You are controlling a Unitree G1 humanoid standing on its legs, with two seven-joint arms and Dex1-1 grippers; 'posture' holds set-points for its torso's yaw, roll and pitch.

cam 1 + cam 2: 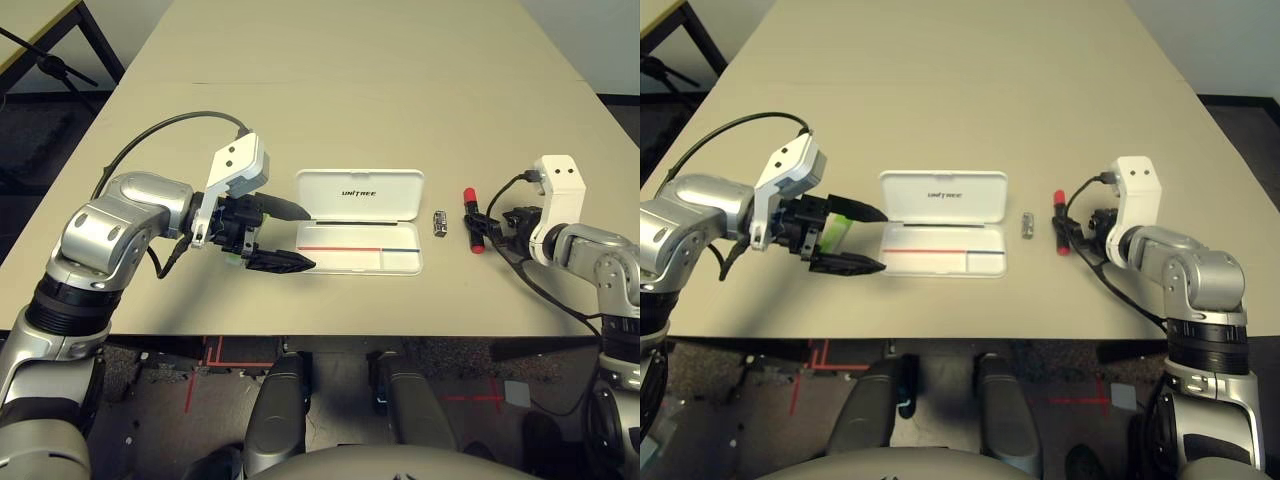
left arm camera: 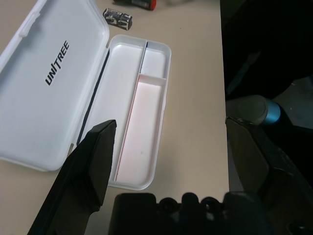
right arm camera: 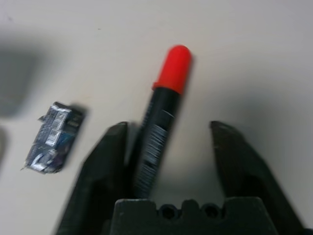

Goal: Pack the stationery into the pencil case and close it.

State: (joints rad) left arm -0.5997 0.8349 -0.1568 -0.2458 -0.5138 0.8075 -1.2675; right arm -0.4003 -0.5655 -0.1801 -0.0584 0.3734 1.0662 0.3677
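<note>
The left pincer sits nearest, at the open pencil case's left end, its fingers spread wide and empty, one black tip over the lid's edge and the other just off the tray's near corner. A light-green stick shows between the fingers, close to the palm; whether it lies on the desk or touches a finger cannot be told. The case is white, smooth hard plastic with rounded corners, hinged flat open, the lettered lid on the far side and the divided tray on the near side; the tray holds nothing. Right of the case lies a small crumpled silvery-black metal piece, and just beyond it the red marker, a slim black barrel with a glossy red cap. The right pincer straddles the marker's barrel with fingers part-way apart, one finger at or touching the barrel, the other still clear. The marker's long axis runs nearly along the pincer's pointing line, cap away from the wrist. In my judgement the right arm is placed to grip the marker; the grasp is not yet made.
</note>
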